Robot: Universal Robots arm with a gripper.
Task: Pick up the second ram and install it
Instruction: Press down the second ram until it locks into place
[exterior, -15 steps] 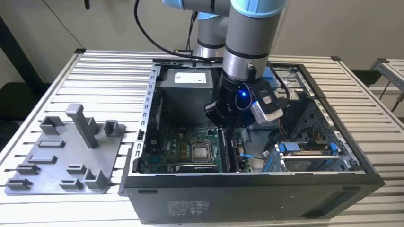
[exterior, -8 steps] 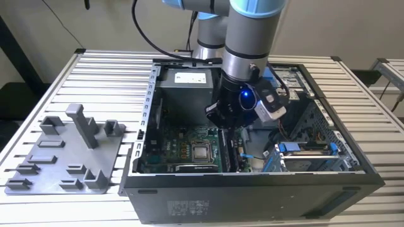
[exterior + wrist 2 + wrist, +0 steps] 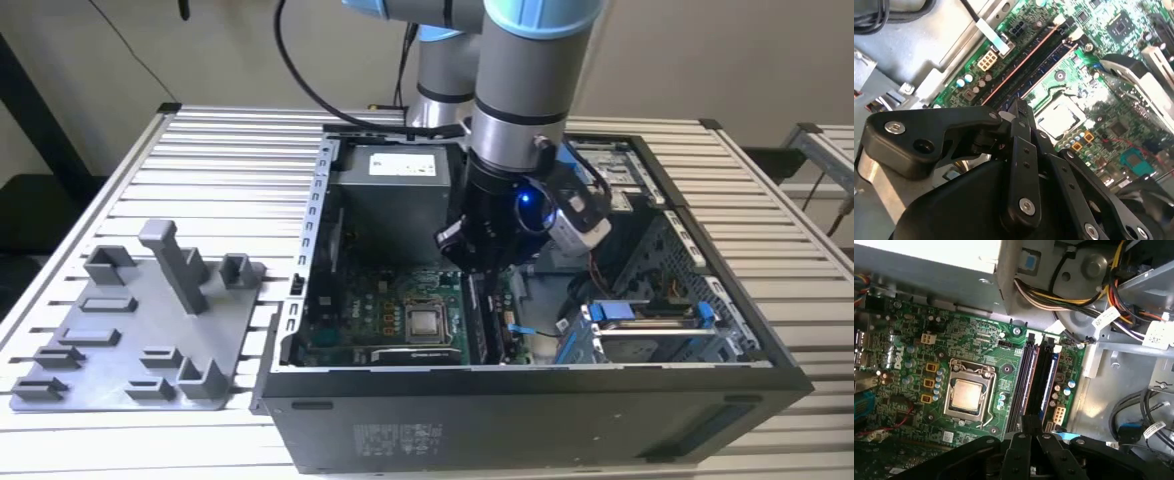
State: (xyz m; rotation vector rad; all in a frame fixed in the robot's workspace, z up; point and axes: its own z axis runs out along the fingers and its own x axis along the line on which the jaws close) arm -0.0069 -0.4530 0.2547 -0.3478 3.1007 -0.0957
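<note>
The tool (image 3: pixel 483 262) is seen lowered inside the open computer case (image 3: pixel 534 420), its fingers (image 3: pixel 1021 112) drawn narrowly together above the memory slots (image 3: pixel 1036 385) beside the processor (image 3: pixel 967 394). The second ram cannot be told apart. A grey tray (image 3: pixel 134 340) lies on the worktop (image 3: pixel 227 150).

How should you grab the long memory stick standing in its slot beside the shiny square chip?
Probably pinch the memory stick by its two flat faces at mid-length, coming straight down from above: it stands on edge, with only its top edge free.
</note>
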